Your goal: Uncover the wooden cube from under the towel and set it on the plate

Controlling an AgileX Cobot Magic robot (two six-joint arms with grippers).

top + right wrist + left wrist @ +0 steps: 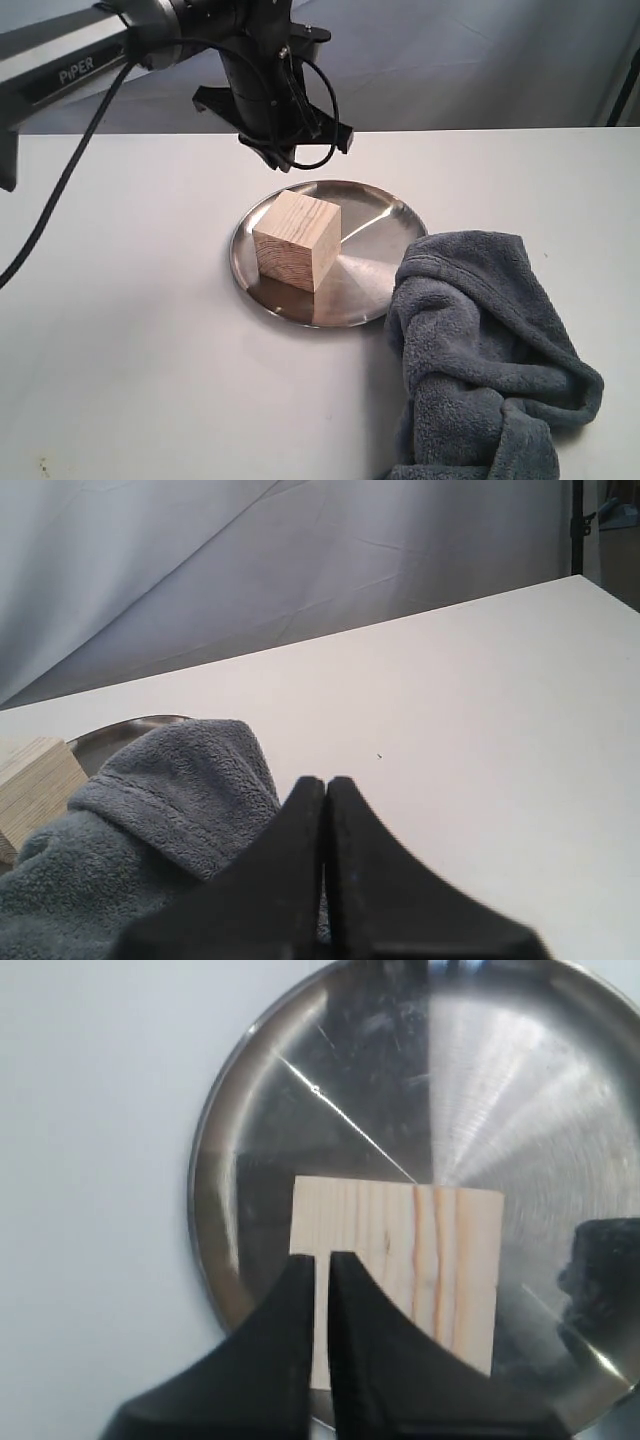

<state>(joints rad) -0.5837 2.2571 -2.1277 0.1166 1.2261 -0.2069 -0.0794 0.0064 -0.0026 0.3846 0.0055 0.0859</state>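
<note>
The pale wooden cube (297, 240) (420, 1250) (30, 780) rests uncovered on the left part of the shiny steel plate (385, 215) (330, 1080) (120, 735). My left gripper (288, 160) (323, 1258) hangs above the plate's far-left rim, a little above the cube. Its fingers are nearly together and hold nothing. The dark blue-grey towel (480, 340) (150, 820) lies bunched to the right of the plate, its edge lapping the plate's right rim. My right gripper (325, 780) is shut and empty, well above the table near the towel. It does not show in the exterior view.
The white table (130, 330) stretches left of and in front of the plate. A grey backdrop cloth (480, 60) hangs behind the table's far edge. A black cable (60, 190) droops from the left arm over the table's left side.
</note>
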